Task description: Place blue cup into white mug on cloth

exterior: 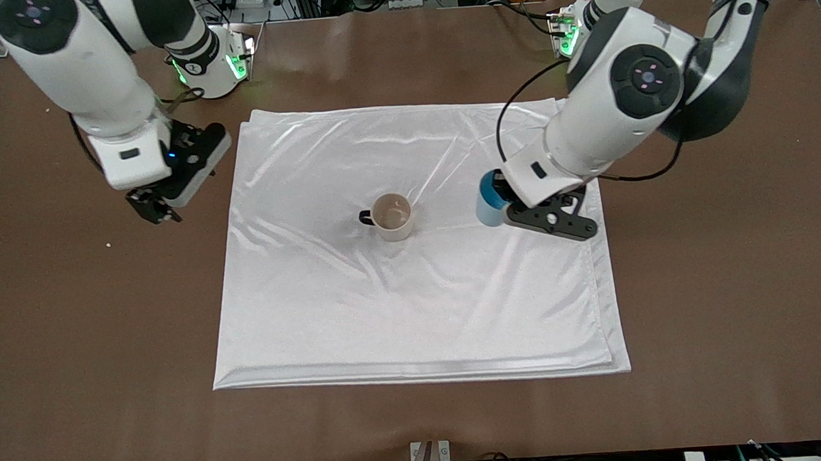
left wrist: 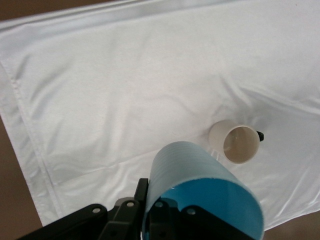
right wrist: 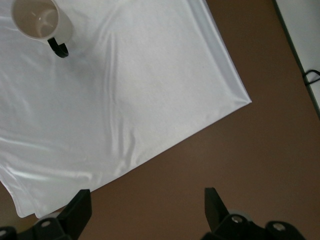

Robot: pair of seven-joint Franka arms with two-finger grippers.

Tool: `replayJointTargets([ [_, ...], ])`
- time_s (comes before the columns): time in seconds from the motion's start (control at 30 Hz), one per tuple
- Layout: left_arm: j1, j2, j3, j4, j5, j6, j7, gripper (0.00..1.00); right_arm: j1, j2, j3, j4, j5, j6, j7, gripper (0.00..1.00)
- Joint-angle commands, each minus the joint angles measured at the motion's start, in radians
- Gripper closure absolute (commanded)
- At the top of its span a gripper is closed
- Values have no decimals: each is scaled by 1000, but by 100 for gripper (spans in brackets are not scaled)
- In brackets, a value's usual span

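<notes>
Left gripper (exterior: 500, 198): clamped on the blue cup, up in the air over the part of the cloth toward the left arm's end of the table; its black fingers (left wrist: 160, 212) press against the cup's wall in the left wrist view.
Blue cup (exterior: 489, 204): light blue outside, brighter blue inside (left wrist: 210, 205); held off the cloth and about upright, mouth up. It hangs beside the white mug but well apart from it, toward the left arm's end.
White mug (exterior: 392, 217): upright on the cloth near its middle, mouth up, beige-tinted inside, nothing in it. The small black handle (exterior: 365, 218) points toward the right arm's end of the table. Also seen in the left wrist view (left wrist: 235, 142) and the right wrist view (right wrist: 39, 20).
Cloth (exterior: 415, 308): shiny white, roughly square, lying flat on the brown table (exterior: 742, 296) with light wrinkles running out from around the mug; folded layers show along its edge nearest the front camera.
Right gripper (exterior: 154, 205): moving through the air over bare table just off the cloth's edge at the right arm's end; its two fingers (right wrist: 80, 207) stand well apart with nothing between them.
</notes>
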Motion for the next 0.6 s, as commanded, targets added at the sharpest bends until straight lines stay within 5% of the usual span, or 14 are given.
replayJointTargets([
  [0.0,-64,39,3,6,-6,9,-58,100,-92,-69,8,-28,-5,-33,-2,0],
  [0.57,-255,173,16,6,44,211,-241,100,-301,-64,-63,1,36,-57,108,0],
])
